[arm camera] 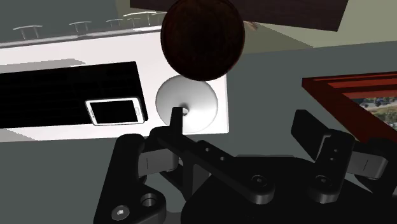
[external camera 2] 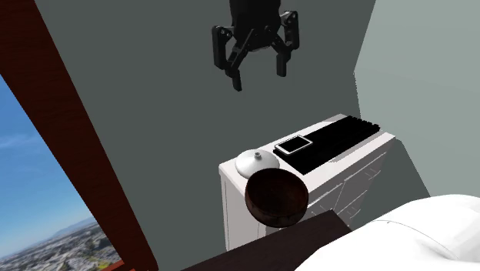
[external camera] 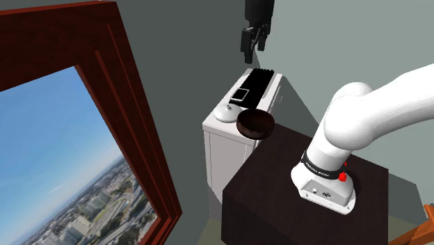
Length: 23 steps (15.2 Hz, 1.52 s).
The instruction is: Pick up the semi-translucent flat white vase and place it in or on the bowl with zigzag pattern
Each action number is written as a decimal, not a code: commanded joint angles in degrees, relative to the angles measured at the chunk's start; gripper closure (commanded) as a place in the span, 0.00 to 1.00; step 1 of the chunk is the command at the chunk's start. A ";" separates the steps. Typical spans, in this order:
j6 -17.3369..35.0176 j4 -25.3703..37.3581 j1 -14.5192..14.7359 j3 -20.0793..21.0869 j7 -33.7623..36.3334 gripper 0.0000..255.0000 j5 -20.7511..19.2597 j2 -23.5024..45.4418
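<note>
The flat white vase point(external camera: 226, 113) point(external camera 2: 256, 162) point(arm camera: 186, 105) stands on a white cabinet point(external camera: 226, 139) point(external camera 2: 231, 181), near its corner. Right beside it, at the cabinet's corner toward the stand, sits a round dark brown bowl point(external camera: 255, 123) point(external camera 2: 277, 198) point(arm camera: 202, 38); I can make out no pattern on it. My black gripper point(external camera: 254, 43) point(external camera 2: 260, 75) point(arm camera: 238, 127) hangs high above the cabinet against the grey wall. It is open, its fingers point(arm camera: 173, 124) well apart, with nothing between them. In the wrist view the vase lies just past one fingertip.
A black keyboard point(external camera: 259, 85) point(external camera 2: 335, 142) point(arm camera: 63, 89) and a phone point(external camera: 240, 95) point(external camera 2: 295, 145) point(arm camera: 114, 111) lie on the cabinet behind the vase. A red-brown window frame point(external camera: 132, 118) with a city view runs along the shoulder view's left. My dark stand point(external camera: 278, 188) butts against the cabinet.
</note>
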 commanded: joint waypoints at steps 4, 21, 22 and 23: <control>6.09 -3.36 -0.51 -1.12 -0.51 0.00 -0.74 2.66; 40.90 -8.36 -4.02 -6.75 -2.64 0.00 -4.79 32.08; 42.71 -7.87 -4.20 -7.02 -2.76 0.00 -4.92 34.36; 44.47 -7.30 -4.37 -7.28 -2.90 0.00 -5.03 36.67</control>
